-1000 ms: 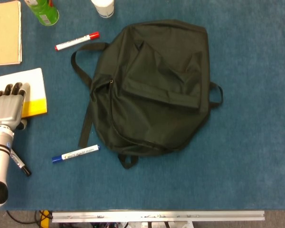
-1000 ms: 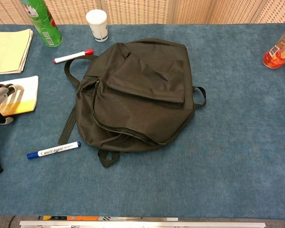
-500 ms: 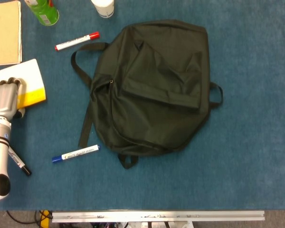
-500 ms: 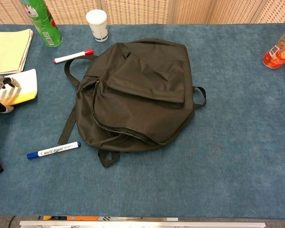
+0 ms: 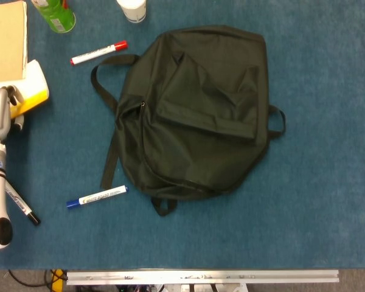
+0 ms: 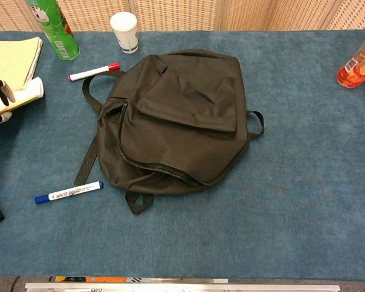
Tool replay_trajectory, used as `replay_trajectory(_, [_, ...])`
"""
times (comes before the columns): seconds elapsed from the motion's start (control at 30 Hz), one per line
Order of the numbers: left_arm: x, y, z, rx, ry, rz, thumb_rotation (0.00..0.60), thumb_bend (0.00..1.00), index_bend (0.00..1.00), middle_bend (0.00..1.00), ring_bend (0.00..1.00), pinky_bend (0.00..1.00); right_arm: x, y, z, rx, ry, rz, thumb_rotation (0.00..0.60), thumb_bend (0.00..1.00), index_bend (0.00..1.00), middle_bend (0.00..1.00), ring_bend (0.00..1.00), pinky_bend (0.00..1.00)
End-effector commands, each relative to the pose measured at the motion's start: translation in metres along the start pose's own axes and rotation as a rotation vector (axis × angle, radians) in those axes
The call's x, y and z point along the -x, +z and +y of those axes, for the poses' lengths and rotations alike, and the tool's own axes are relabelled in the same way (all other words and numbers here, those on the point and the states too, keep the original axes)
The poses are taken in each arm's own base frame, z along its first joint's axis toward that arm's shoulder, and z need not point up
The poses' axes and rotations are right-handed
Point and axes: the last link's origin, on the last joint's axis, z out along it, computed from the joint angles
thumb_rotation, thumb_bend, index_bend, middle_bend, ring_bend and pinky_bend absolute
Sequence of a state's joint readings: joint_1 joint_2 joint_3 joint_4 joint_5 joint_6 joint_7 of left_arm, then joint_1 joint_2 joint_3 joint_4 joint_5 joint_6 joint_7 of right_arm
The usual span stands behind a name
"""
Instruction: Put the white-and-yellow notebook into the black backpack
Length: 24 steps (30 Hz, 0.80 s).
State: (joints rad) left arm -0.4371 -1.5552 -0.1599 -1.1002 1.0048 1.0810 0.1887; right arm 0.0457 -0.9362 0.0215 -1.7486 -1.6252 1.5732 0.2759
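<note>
- 1 hand shows: the left hand point(image 5: 1, 111) grips the white-and-yellow notebook point(image 5: 35, 89), tilted, at the table's left edge, well left of the black backpack point(image 5: 198, 109).
- Bare blue felt table point(image 5: 322, 182) lies right of the backpack.
- 2 markers flank the backpack's left side: red marker point(image 5: 98, 52), blue marker point(image 5: 96, 197).

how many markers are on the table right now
3. A red-capped marker lies above the backpack's strap, a blue-capped marker lies at the backpack's lower left, and a black marker lies by the left arm, partly hidden. The backpack could hide more.

Left robot hand point(image 5: 0, 112) grips notebook point(image 5: 35, 88) beside backpack point(image 5: 198, 109)
</note>
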Motion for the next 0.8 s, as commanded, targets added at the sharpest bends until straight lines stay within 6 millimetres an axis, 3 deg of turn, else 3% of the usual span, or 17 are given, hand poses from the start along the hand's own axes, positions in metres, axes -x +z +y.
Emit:
replay_trajectory(0.03, [-0.0024, -0.0043, -0.0010, 0.029, -0.013, 0.043, 0.600, 0.33, 0.51, 0.51, 0.52, 0.67, 0.0008, 0.0003, -0.0003, 0.001, -0.001, -0.003, 0.600, 0.04, 0.41, 0.43, 0.30, 0.45])
replay_trajectory(0.8, [0.0025, -0.0099, 0.0021, 0.084, -0.051, 0.104, 0.600, 0.33, 0.63, 0.64, 0.60, 0.67, 0.0046, 0.0040, 0.0013, 0.024, -0.004, -0.010, 0.600, 0.04, 0.41, 0.44, 0.30, 0.45])
